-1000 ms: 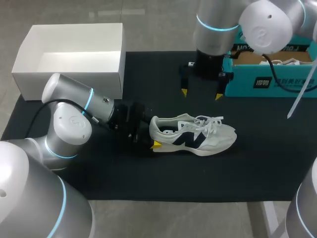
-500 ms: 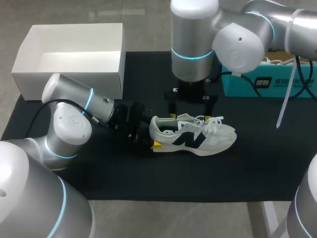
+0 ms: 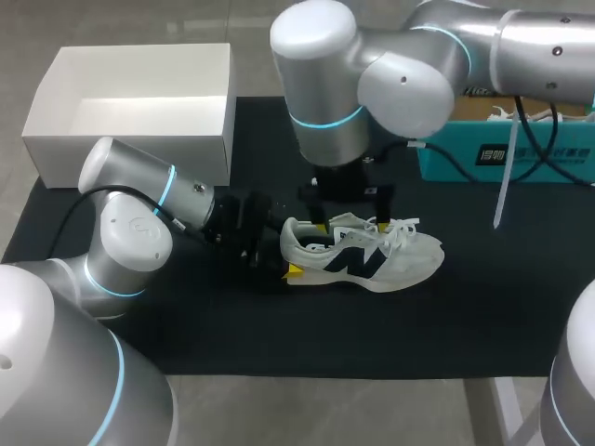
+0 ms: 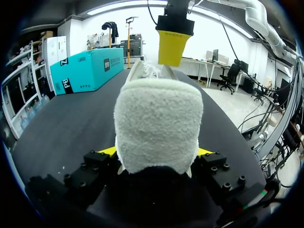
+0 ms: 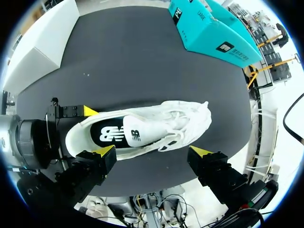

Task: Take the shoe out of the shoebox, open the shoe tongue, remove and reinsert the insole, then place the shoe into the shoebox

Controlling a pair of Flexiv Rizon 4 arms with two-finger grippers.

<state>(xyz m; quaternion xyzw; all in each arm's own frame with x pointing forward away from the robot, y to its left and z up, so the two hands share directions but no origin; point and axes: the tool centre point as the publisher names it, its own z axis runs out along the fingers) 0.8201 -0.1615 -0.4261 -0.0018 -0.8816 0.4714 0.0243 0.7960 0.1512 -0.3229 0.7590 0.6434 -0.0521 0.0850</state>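
A white sneaker with a dark side logo lies on its sole on the black mat, toe to the right. My left gripper is shut on its heel. In the left wrist view the fuzzy heel fills the gap between the yellow tips. My right gripper hangs open just above the shoe's opening and laces. In the right wrist view the shoe lies ahead of its spread fingers, which hold nothing. One of the right gripper's yellow fingertips shows beyond the heel in the left wrist view.
An open white shoebox stands at the mat's back left. A teal box sits at the back right behind my right arm. A white strap dangles from that arm over the mat.
My right arm has swung left from the teal box and come over the shoe's opening, still open. The left gripper and the shoe have stayed put.
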